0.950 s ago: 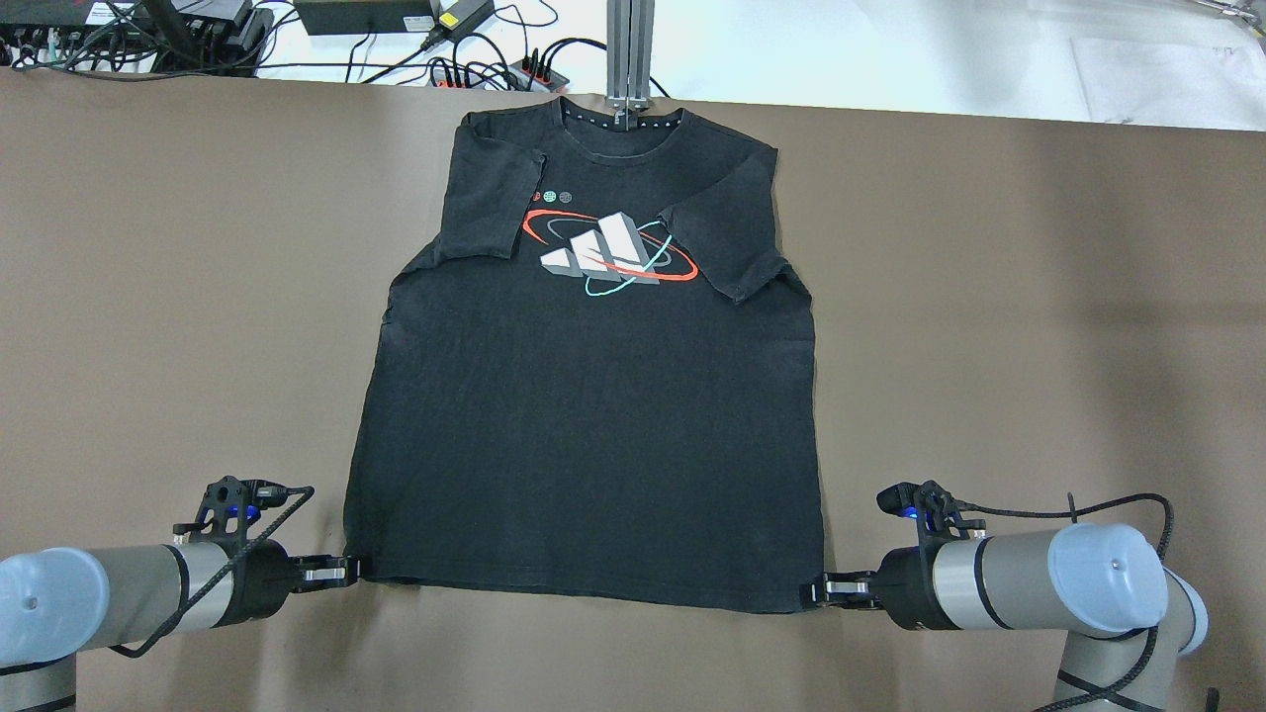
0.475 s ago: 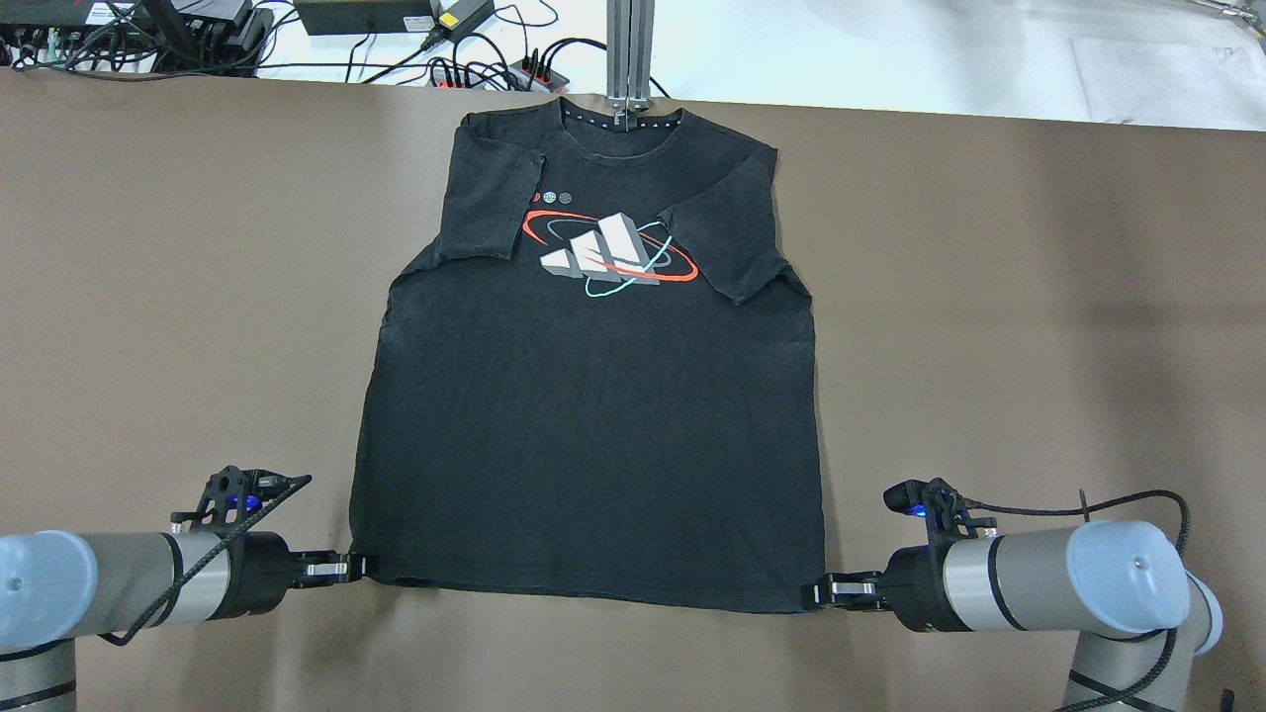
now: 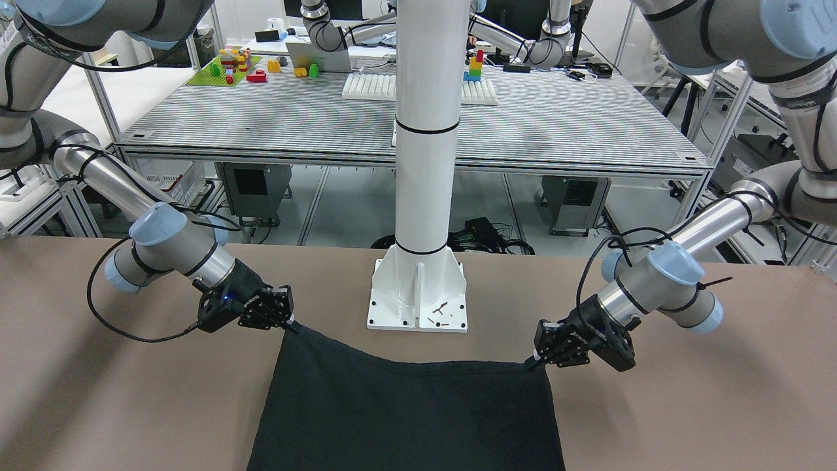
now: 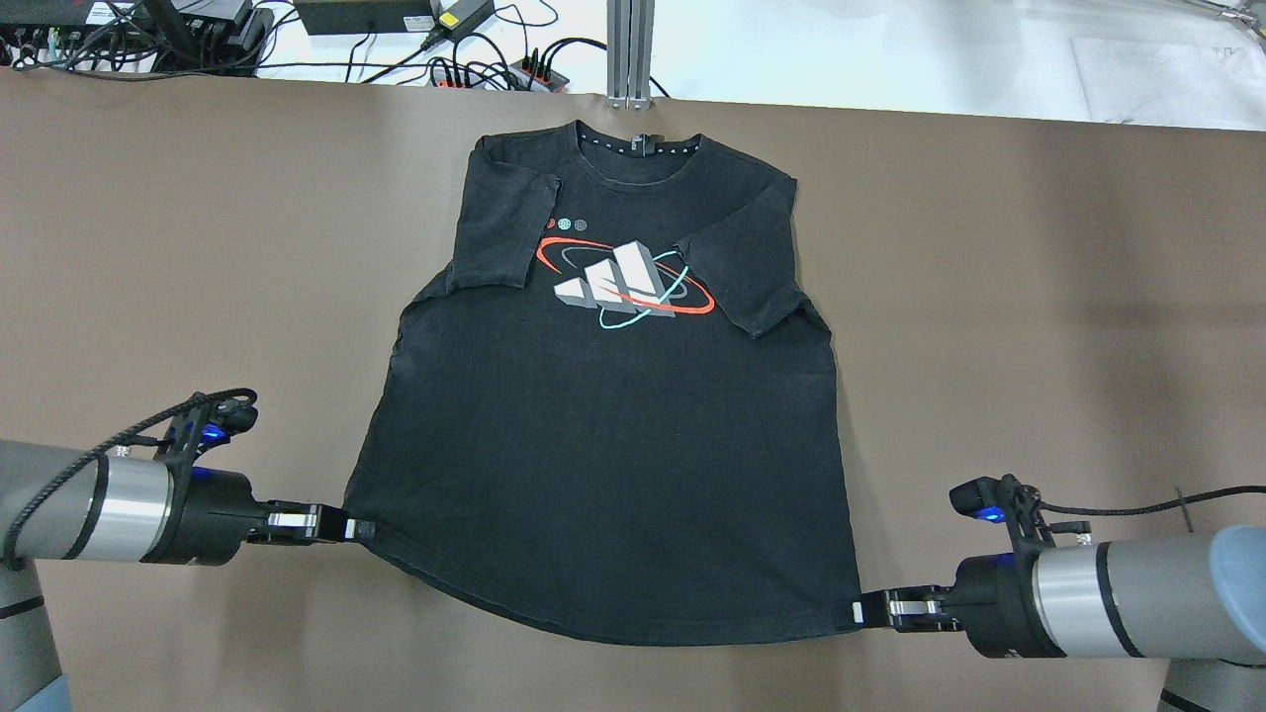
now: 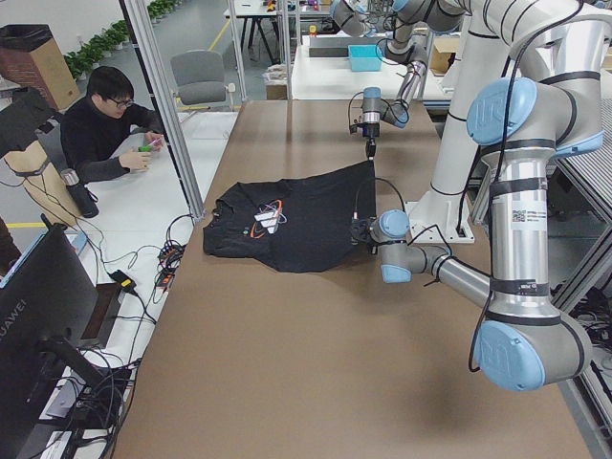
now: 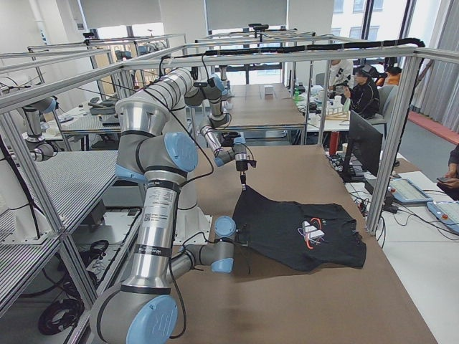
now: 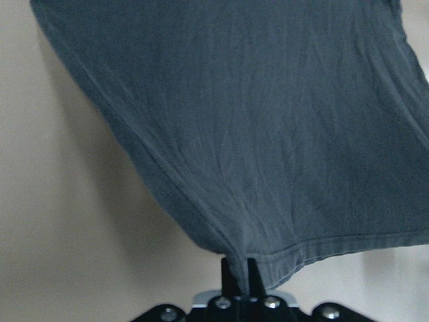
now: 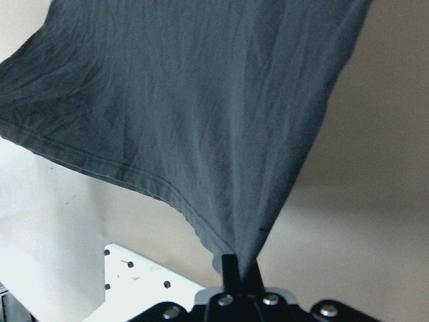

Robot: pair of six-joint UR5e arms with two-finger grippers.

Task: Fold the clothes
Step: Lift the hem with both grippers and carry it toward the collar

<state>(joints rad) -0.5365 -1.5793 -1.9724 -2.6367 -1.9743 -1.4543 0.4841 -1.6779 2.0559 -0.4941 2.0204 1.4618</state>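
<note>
The clothes are one black T-shirt [image 4: 603, 435] with a white, grey, red and light-blue chest print [image 4: 625, 282]. It lies chest up, collar at the far side and both sleeves folded inward. My left gripper [image 4: 351, 527] is shut on the near left hem corner. My right gripper [image 4: 856, 611] is shut on the near right hem corner. The hem hangs off the table and sags between them. In the front-facing view the left gripper [image 3: 537, 358] and right gripper [image 3: 291, 325] hold the shirt [image 3: 405, 412] with its hem sagging. Both wrist views show the fabric [image 7: 268, 134] [image 8: 188, 114] pinched between the fingers.
An aluminium post [image 4: 630, 54] stands at the table's far edge, with cables and power strips [image 4: 495, 69] behind it. The robot's white pedestal [image 3: 418, 294] sits just behind the hem. A person [image 5: 105, 134] sits at a desk beyond the table's far side.
Both grippers have risen with the hem corners still pinched. The hem has left the table, and the whole shirt has slid toward the robot, its collar away from the far edge.
</note>
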